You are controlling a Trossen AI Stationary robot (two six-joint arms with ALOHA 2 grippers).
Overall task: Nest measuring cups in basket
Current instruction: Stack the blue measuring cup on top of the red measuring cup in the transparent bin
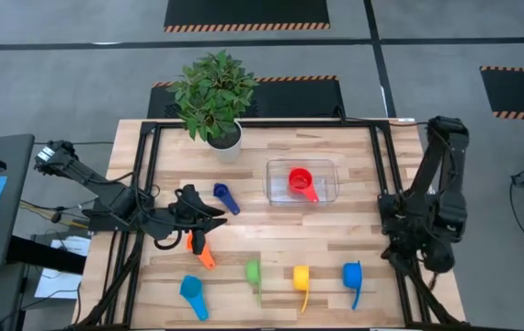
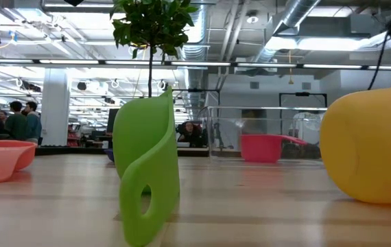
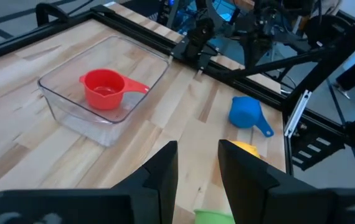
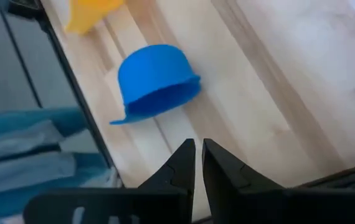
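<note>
So far one item was stowed: the red cup [image 1: 300,179] lay in the basket [image 1: 329,169]. Six stayed on the table [image 1: 354,234]: dark blue cup [image 1: 224,196] at the basket's 9 o'clock; orange cup [image 1: 203,252], light blue cup [image 1: 191,293], green cup [image 1: 254,272], yellow cup [image 1: 301,278] and blue cup [image 1: 351,275] toward 6 and 7 o'clock. Left gripper [image 1: 209,218], narrowly parted and empty, hung between dark blue and orange. Right gripper [image 4: 195,163], nearly closed and empty, descended toward the blue cup.

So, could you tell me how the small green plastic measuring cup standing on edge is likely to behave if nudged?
The small green plastic measuring cup balances on its rim and handle in the low view, so it would probably topple easily. Its thin moulded wall suggests it's light and stiff, likely sliding on the smooth wooden table.
</note>
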